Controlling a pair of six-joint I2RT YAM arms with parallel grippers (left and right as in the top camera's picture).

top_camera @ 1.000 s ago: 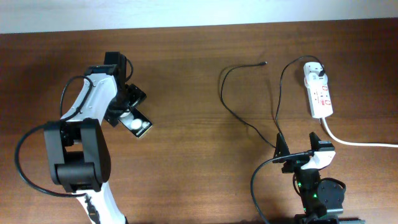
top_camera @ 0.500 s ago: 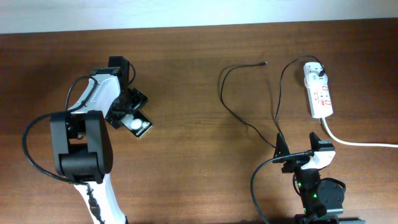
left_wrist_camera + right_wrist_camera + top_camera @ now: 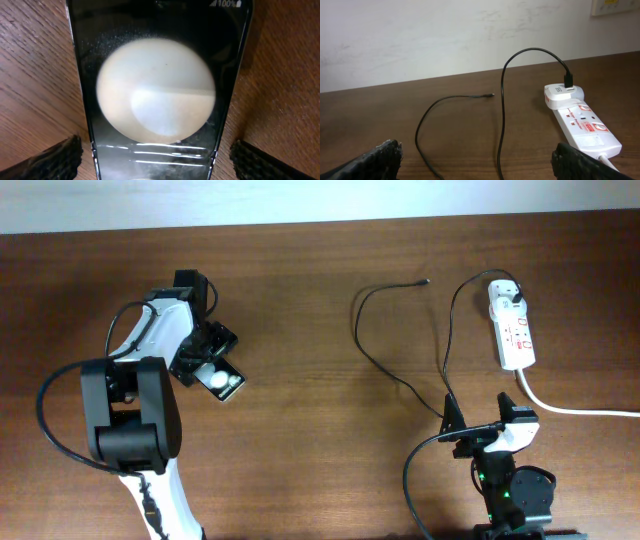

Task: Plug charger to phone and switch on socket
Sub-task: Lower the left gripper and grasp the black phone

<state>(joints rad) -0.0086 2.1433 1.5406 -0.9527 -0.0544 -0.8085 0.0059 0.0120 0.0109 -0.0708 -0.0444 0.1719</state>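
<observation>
Brown wooden table (image 3: 300, 470), white wall (image 3: 420, 35) behind, wall plate (image 3: 616, 6).

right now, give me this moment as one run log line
left gripper open astride phone | right gripper open, empty | charger plug head in socket | connector tip loose on table
</observation>
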